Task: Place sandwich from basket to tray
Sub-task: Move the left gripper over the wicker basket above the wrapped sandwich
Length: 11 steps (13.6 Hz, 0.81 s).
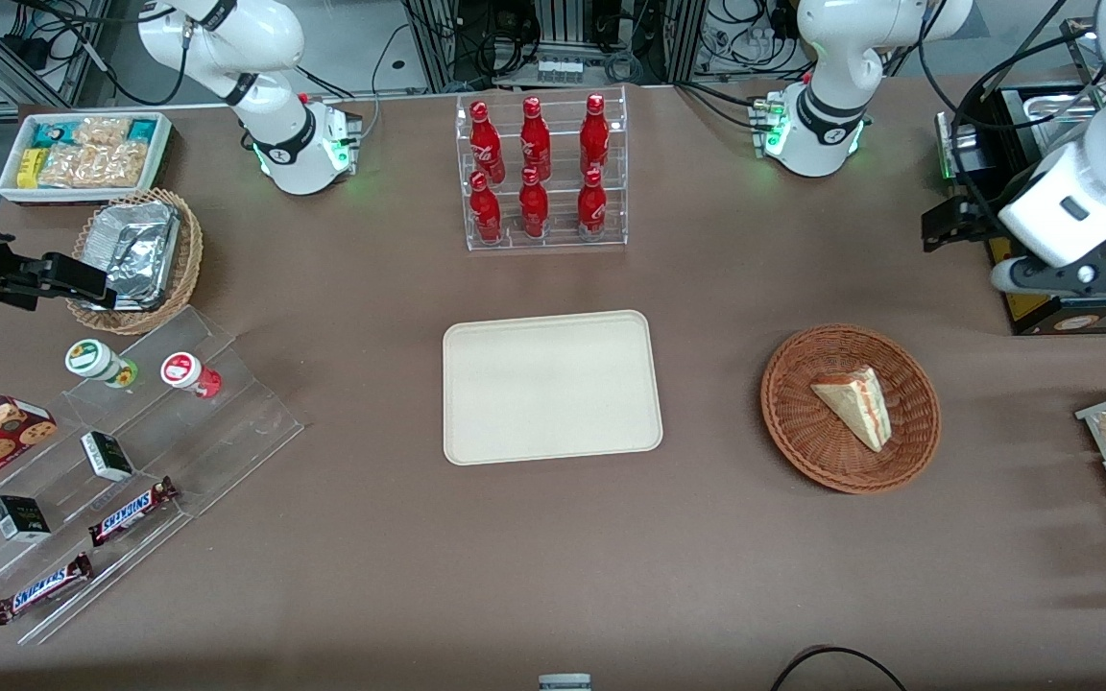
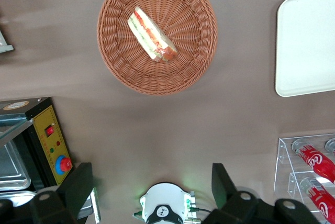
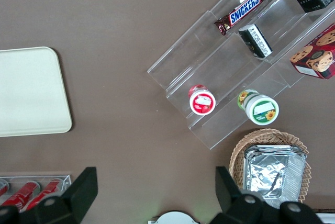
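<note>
Front view: left gripper (image 1: 942, 230) hangs high over the surface (image 1: 553, 557) at the working arm's end, fingers spread open, gripping nothing. Basket (image 1: 793, 422) sits nearer the camera than the fingers, well apart from them; sandwich (image 1: 855, 403) lies in it. Tray (image 1: 551, 386) sits bare toward mid-surface, apart from basket.

Left wrist view: two dark fingers (image 2: 78, 185) wide apart, nothing between. Sandwich (image 2: 152, 34) in basket (image 2: 120, 56), well clear of fingertips; tray (image 2: 306, 46) off to one side.
</note>
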Each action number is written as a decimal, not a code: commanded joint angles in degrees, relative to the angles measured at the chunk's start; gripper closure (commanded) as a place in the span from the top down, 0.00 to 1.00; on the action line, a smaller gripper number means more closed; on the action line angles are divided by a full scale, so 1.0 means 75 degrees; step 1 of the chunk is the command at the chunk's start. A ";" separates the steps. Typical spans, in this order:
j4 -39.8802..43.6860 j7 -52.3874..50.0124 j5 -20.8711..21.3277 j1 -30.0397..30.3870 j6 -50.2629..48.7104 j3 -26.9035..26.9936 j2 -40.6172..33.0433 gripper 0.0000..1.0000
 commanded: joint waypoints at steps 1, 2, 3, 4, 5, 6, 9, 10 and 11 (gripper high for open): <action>0.0018 0.0103 -0.0121 0.0050 -0.0013 -0.0001 -0.0134 1.00; 0.0017 0.0114 -0.0132 0.0062 -0.0011 0.0000 -0.0111 1.00; -0.0041 0.0126 -0.0132 0.0062 0.0035 0.0000 -0.0053 1.00; -0.0297 0.0126 -0.0121 0.0062 0.0186 0.0000 -0.0029 1.00; -0.0717 0.0126 -0.0109 0.0050 0.0663 0.0000 0.0006 1.00; -0.1220 0.0126 -0.0109 0.0050 0.1225 0.0000 -0.0017 1.00; -0.2651 0.0045 -0.0074 0.0050 0.2959 0.0000 -0.0017 1.00; -0.3026 0.0021 -0.0074 0.0050 0.3476 0.0000 -0.0006 1.00; -0.3343 -0.0002 -0.0074 0.0050 0.3933 0.0000 0.0018 1.00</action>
